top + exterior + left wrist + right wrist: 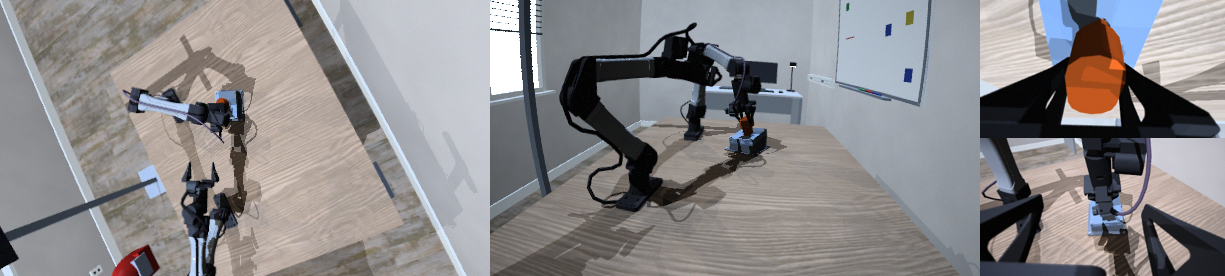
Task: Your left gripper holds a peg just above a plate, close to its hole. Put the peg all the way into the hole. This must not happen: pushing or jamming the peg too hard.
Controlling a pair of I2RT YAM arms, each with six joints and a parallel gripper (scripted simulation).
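An orange peg is held between the fingers of my left gripper, which is shut on it. The peg points down and looks slightly tilted in the exterior view. Its lower end is at the top of the blue-grey block-shaped plate. The hole is hidden behind the peg and fingers, so I cannot tell if the tip touches the plate or sits in the hole. My right gripper is open and empty.
The wooden table carries both arms and the plate. The right arm's base stands at the near left in the exterior view. The left arm's base stands behind and left of the plate there. Arm shadows cross the table.
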